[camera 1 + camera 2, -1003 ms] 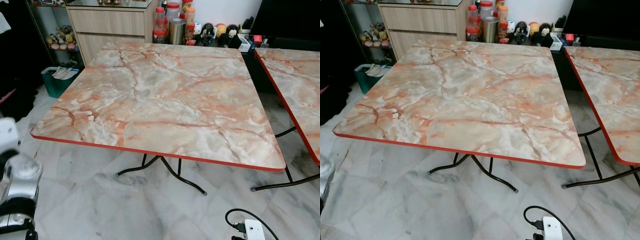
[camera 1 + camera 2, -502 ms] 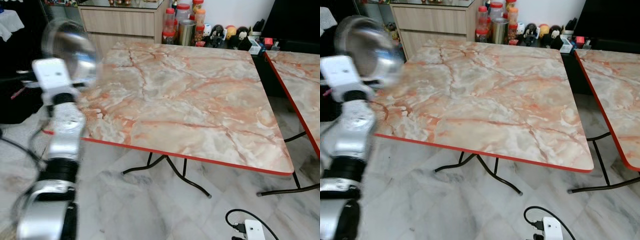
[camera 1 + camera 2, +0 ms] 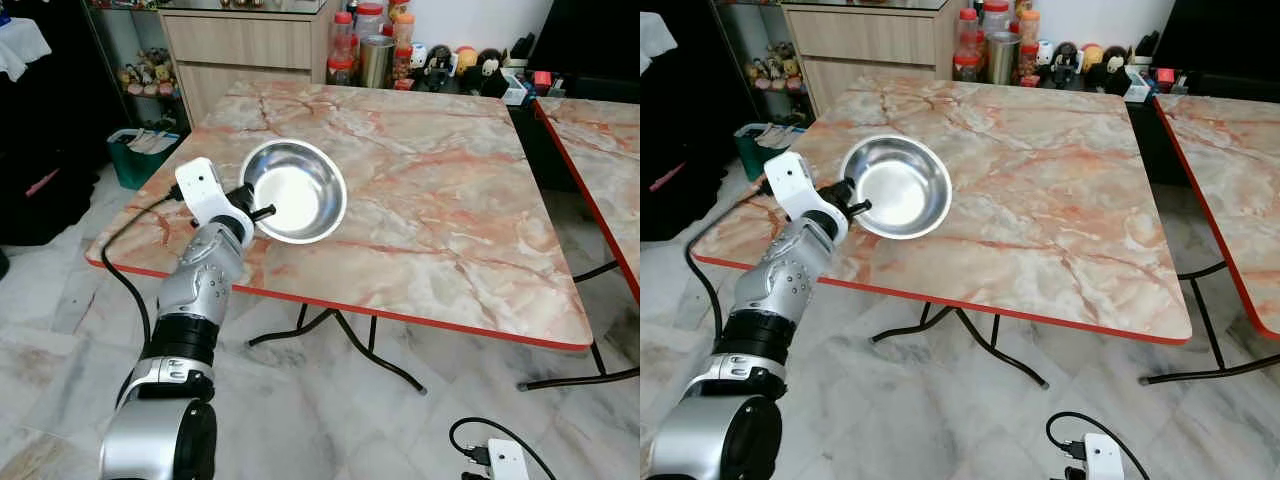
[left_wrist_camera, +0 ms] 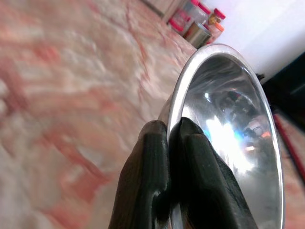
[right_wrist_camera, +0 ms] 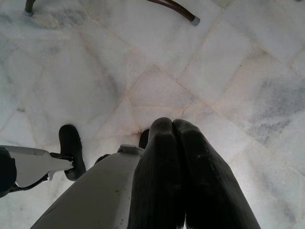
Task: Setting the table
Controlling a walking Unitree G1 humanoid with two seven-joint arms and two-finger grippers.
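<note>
Stainless steel, polished to a mirror: the bowl (image 3: 294,190) I hold is round and shallow, with a thin rolled rim and a bright glare across its inside. My left gripper (image 3: 256,211) has its two black fingers pinched together on that rim at the side nearest me, one finger inside the bowl and one outside. I hold the bowl tilted, its open face turned up and toward my head, over the near left part of the table (image 3: 430,200), whose top is marbled in peach, orange and cream with a red edge. The bowl's far side does not touch the tabletop but hangs well above it. My left wrist view brings the grip close: the fingers (image 4: 152,181) lie flat against each other with the steel rim (image 4: 177,90) clamped between them, and dim reflections smear the bowl's wall, which my head views do not resolve. My head views give the surroundings instead: jars (image 3: 343,45) and small figurines (image 3: 470,70) beyond the far edge of the table, a second table (image 3: 600,150) of the same pattern to my right, a white power strip (image 3: 505,460) on the marble floor (image 3: 300,420). My right gripper (image 5: 174,143) hangs over that floor, fingers pressed together on nothing.
</note>
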